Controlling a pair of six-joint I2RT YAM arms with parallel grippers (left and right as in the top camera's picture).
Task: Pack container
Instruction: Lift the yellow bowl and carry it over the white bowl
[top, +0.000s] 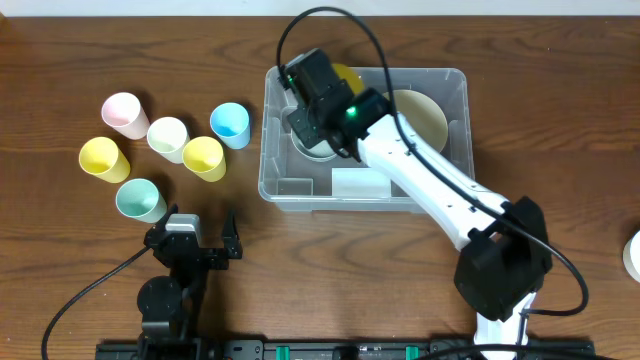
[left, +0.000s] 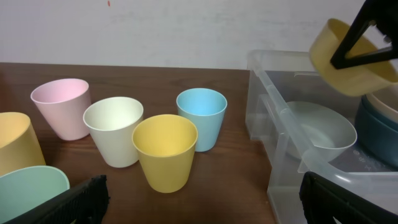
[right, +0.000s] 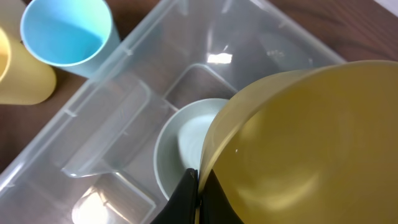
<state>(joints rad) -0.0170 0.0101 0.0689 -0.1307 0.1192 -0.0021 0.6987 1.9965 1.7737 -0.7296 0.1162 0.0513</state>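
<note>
**Container (top: 285, 186) mid-table, clear and rectangular**

Overhead: rounded corners, white label (top: 358, 183) on base; left gripper (top: 192, 243) wide open, empty. Left wrist: thick see-through rim beside cups (left: 165, 152). Right wrist: right gripper (right: 198, 193) clamped on yellow bowl (right: 298, 143) above it.

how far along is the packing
Done: a pale bowl and a tan bowl lie in the container. In hand: the right gripper is shut on a yellow bowl over the container, not yet set down. Left, probably: six cups outside it, pink, cream, blue, mint and two yellow. The left gripper is open and holds nothing.
</note>
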